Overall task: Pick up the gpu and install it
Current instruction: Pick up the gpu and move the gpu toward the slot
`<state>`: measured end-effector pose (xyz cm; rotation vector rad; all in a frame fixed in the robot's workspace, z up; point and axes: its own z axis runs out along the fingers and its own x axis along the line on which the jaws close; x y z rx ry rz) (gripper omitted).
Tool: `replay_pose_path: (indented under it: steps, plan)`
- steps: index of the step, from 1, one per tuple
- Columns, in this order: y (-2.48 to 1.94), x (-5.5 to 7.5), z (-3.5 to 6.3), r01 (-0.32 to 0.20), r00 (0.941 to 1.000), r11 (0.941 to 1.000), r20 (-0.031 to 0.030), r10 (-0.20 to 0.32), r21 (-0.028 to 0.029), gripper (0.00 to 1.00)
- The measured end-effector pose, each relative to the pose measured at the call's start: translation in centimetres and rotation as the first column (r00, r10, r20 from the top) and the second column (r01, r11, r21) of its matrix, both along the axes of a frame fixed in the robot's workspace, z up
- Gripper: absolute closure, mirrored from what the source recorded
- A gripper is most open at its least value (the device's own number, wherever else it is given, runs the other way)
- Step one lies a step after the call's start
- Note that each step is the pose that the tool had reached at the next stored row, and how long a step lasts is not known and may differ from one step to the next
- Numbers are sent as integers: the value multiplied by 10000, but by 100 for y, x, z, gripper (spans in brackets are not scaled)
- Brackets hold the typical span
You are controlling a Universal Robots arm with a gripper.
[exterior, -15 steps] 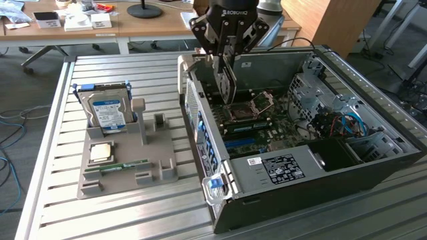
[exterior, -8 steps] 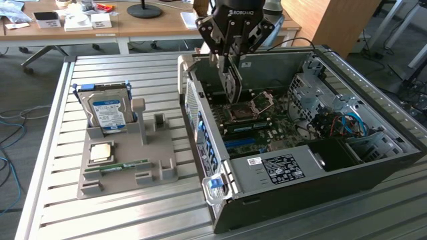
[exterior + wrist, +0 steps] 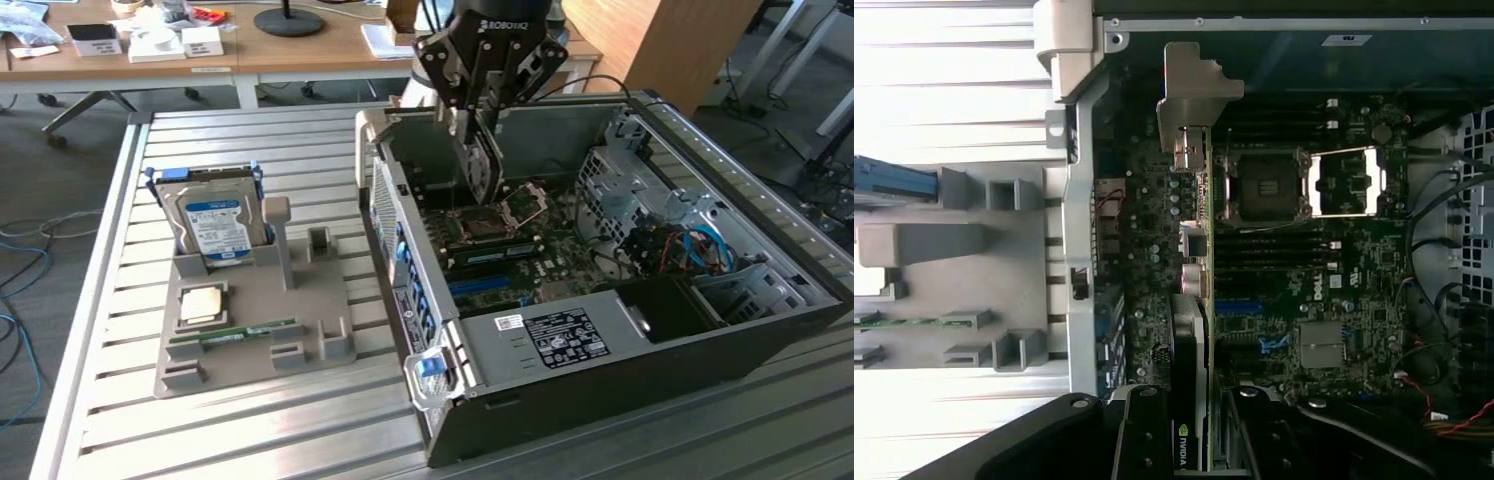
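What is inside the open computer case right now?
The motherboard with its CPU socket, a power supply, cables, and the gpu held on edge by the end effector. What lies directly beneath the card is covered by it.

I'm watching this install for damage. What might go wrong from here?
The gpu, gripped on edge in the jaws, hangs over the motherboard close to the open CPU socket; a misaligned descent may strike it. Its metal bracket sits near the case's rear wall and might snag there.
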<state>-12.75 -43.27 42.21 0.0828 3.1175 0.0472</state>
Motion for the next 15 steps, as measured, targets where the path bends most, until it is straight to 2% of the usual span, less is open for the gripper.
replay_pose_path:
  steps: [8,15]
  plan:
    - [1,190,0,-1,10000,10000,0,1,-1,73]
    - [3,295,0,-1,10000,10000,0,1,-1,73]
